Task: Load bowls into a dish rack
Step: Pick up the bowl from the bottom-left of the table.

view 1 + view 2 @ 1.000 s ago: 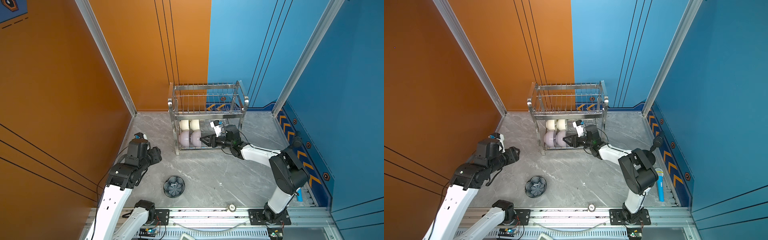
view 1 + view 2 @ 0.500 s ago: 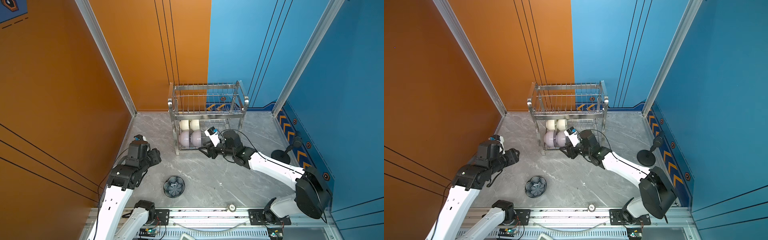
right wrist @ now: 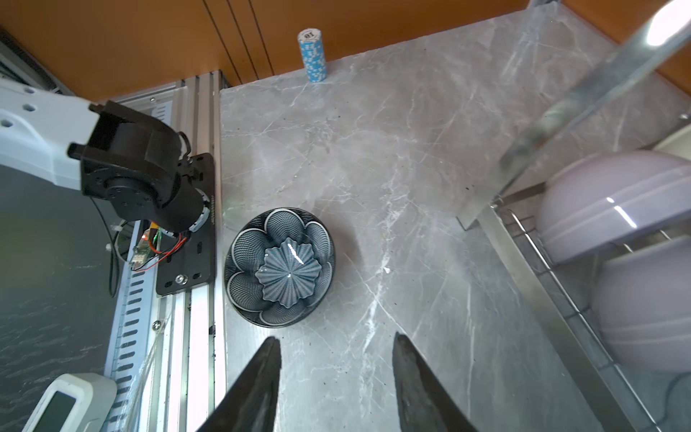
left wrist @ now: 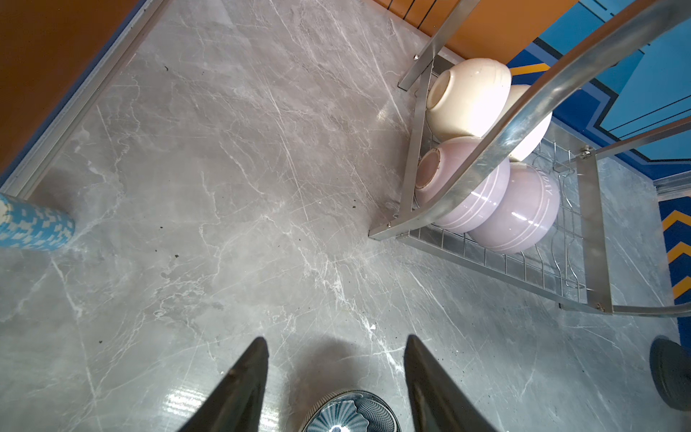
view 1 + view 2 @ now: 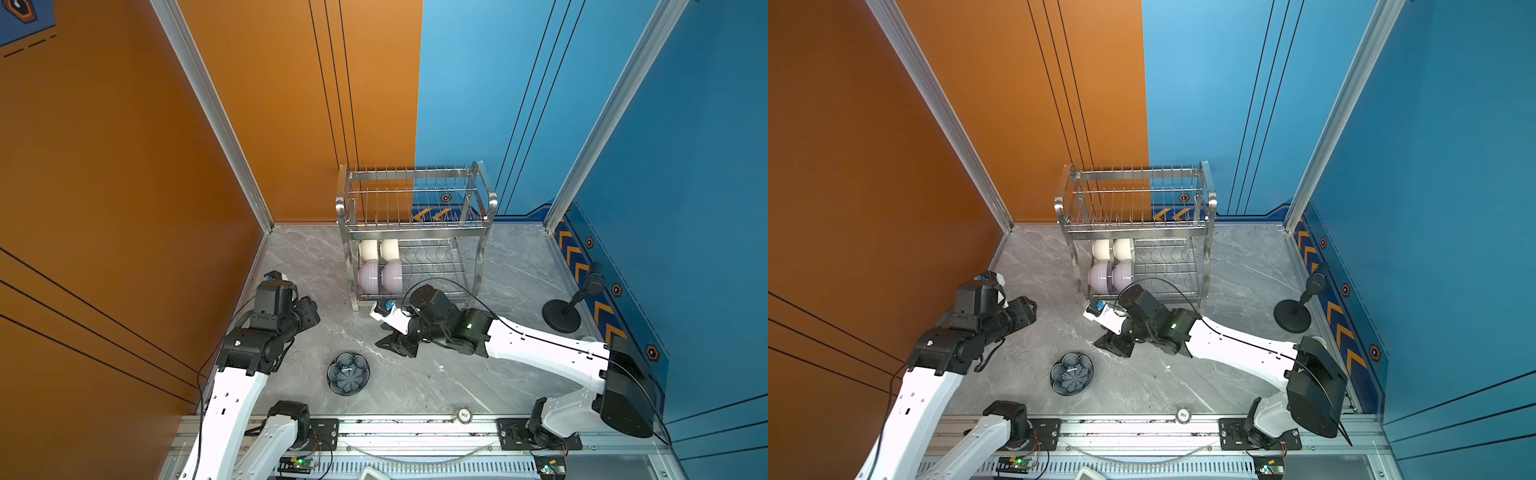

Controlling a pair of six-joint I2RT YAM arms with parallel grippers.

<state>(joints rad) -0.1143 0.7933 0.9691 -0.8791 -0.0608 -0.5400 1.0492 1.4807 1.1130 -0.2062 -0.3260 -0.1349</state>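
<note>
A grey marble table [image 5: 457, 374] fills a booth with orange and blue walls, seen from above. The directions below treat the table as a clock dial in a top view.

At 12 o'clock, against the back wall, stands the rack [image 5: 411, 176]. Its upper tier is empty. Four bowls sit on edge at the left end of its lower tier, two cream bowls [image 5: 369, 250] behind and two lilac bowls [image 5: 369, 276] in front. They are tipped between the wires, probably to drain and pack close, and the slots to their right are free.

The right arm reaches in from 4 o'clock to the centre, just in front of the rack. The right gripper [image 3: 336, 336] is about half open and holds nothing. It hangs well above bare table and points toward 7 o'clock, likely lined up to take the last bowl by its rim.

The left arm comes from 8 o'clock and sits near the orange wall at 9 o'clock. The left gripper [image 4: 335, 338] is also about half open and empty, seemingly kept clear of the other arm.

A black stand [image 5: 562, 316] sits at 3 o'clock.

The dark bowl [image 5: 348, 373], flower-rimmed and upright, rests on the table at 7 o'clock, near the front rail and not yet loaded.
</note>
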